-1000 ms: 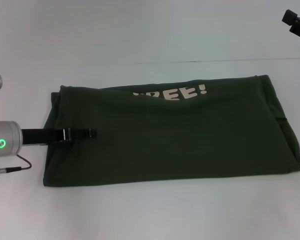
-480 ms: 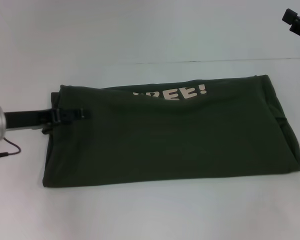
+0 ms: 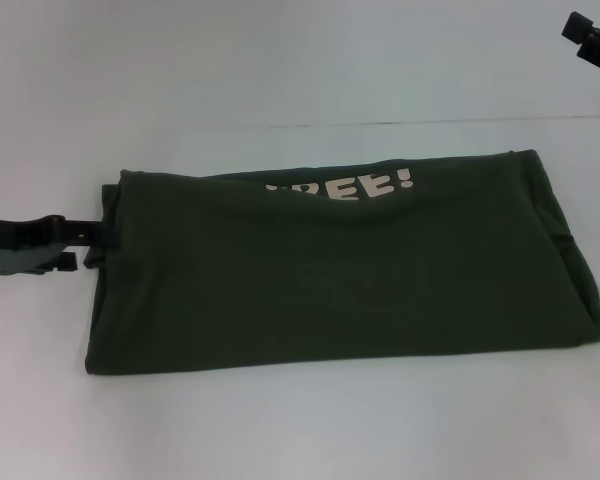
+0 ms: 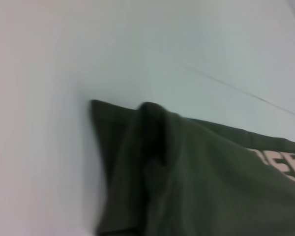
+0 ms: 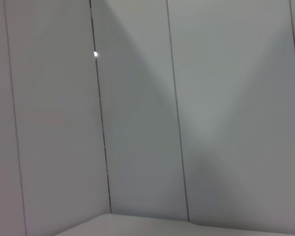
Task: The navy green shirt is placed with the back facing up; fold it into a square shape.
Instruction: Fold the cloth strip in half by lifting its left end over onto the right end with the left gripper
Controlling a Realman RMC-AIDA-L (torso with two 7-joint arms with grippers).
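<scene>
Here the navy green shirt [image 3: 340,275] lies folded oblong; left end effector [image 3: 80,243] grip unclear.

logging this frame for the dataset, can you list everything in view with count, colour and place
navy green shirt: one, dark olive green, lying flat across the middle of the table, folded into a long band, cream lettering showing near its far edge
table: one, white, under the shirt and filling most of the head view
wall panels: several, pale grey with thin dark seams, seen only in the right wrist view
left pincer: one, black, low over the table at the shirt's left edge, its tips at the cloth
right pincer: one, black, raised at the far right corner of the head view, away from the shirt
</scene>
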